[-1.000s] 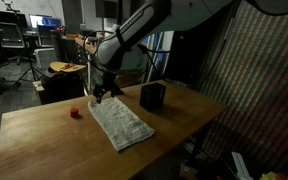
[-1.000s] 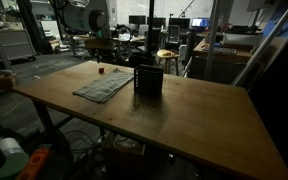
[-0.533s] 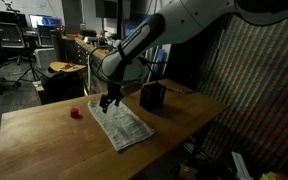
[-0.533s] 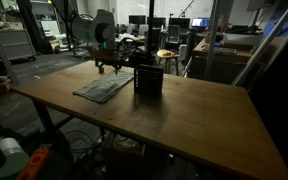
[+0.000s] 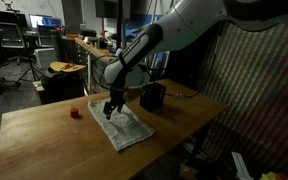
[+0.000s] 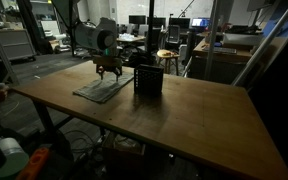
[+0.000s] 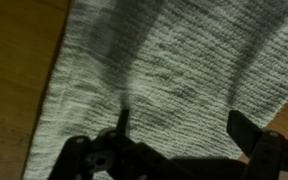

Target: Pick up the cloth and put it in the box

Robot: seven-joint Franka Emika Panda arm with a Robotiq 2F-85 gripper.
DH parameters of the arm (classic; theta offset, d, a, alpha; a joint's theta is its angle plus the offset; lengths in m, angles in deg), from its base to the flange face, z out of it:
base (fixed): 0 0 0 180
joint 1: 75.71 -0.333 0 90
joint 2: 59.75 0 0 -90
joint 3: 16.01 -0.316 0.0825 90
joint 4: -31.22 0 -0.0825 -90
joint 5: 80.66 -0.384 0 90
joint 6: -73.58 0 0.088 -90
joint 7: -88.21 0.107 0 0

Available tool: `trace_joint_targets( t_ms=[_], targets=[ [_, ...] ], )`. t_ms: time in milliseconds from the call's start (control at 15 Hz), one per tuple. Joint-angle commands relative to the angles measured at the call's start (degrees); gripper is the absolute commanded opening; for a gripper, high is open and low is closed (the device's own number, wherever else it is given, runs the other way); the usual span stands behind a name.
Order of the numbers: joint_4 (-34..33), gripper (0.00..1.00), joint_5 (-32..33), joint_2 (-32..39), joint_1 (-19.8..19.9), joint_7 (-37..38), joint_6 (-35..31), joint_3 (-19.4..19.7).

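Cloth point(image 5: 125, 129) lay flat on the worktop point(image 5: 44, 138) while we held our end effector point(image 5: 109, 110) open just above it.

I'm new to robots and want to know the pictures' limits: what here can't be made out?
- Inside of the box: in both exterior views its dark walls and dim light hide it.
- The small red object: too small to identify in an exterior view.
- The cloth: the wrist view's edges cut it off; the box is out of frame there.
- Whether the gripper touches the cloth: too small in the exterior views to tell.
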Motion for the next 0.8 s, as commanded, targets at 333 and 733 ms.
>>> trace_joint_targets(
  t_ms=[333,733],
  targets=[
    [0.9,0.6,1.2,1.5,2.8,-2.6,-1.7,-1.0],
    [3.0,0.14,1.2,-0.3,2.4,-1.8,-1.4,-1.2]
  ],
)
